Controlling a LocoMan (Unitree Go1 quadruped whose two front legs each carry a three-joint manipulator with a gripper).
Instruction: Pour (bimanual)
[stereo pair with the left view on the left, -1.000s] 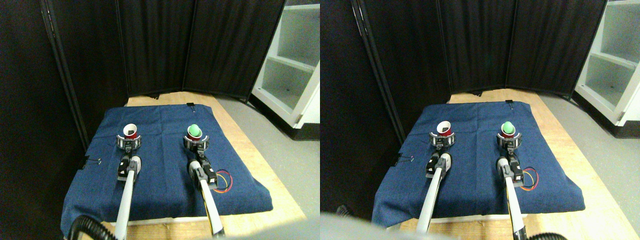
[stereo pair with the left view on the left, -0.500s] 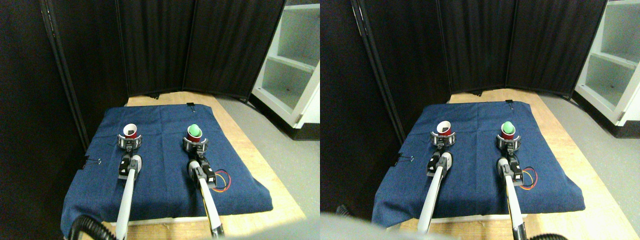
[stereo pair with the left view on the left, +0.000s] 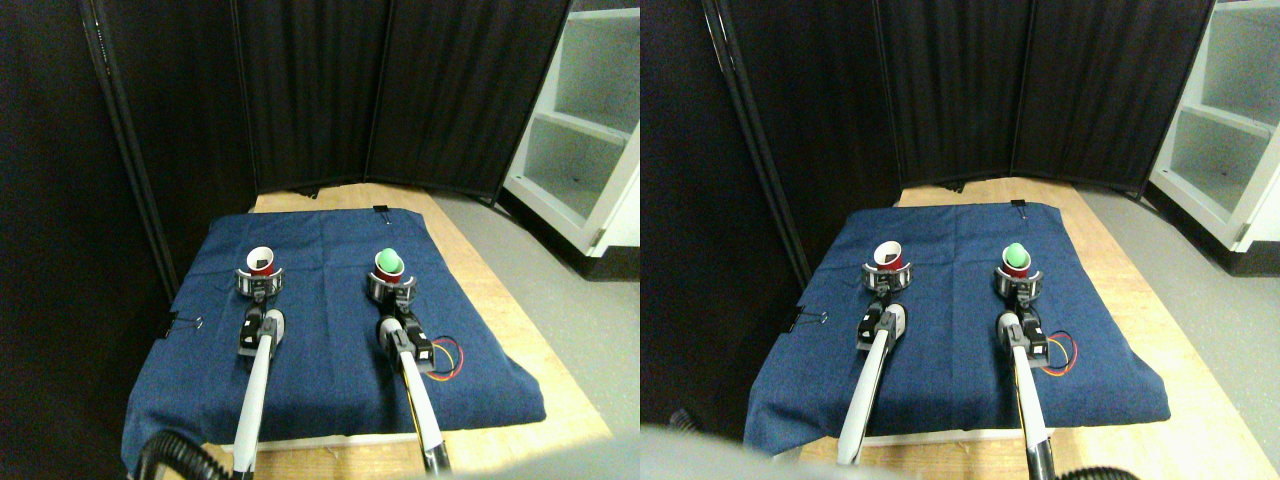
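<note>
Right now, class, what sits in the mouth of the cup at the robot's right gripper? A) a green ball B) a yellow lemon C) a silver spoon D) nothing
A: a green ball rests in the top of the cup at the right gripper.

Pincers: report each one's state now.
Left pincer: around the red paper cup, grip unclear.
Right pincer: around the red paper cup, grip unclear.

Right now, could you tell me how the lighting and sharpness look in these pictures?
Stereo pair view: lighting is dim and uneven, with the black curtains nearly featureless and the white shelf brightest; the red cups and green ball read clearly on the blue cloth; both tools are too small to resolve.
</note>
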